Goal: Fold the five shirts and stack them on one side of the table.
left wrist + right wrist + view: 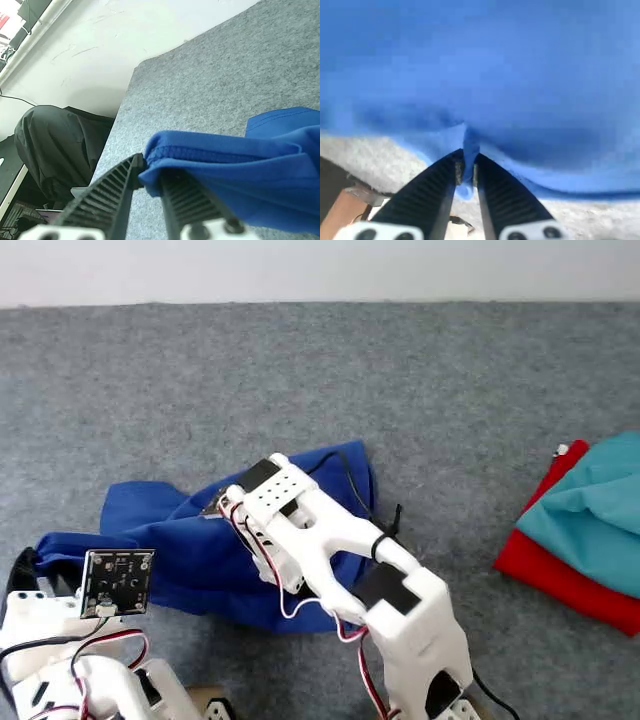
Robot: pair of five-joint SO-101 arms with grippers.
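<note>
A: Where's the blue shirt [190, 550]?
B: Crumpled on the grey table [400, 370], both arms on it.
A: Grips?
B: Left gripper [149, 170] pinches its hemmed edge; right gripper [467, 159] is clamped on a fold.
A: Others?
B: Teal shirt [600, 505] atop red shirt [555, 575], well apart from the blue shirt.

High camera looks down over table [400, 370]; 2 wrist cameras sit close behind fingers [107, 192], all 3 sharing blue shirt [190, 550].
</note>
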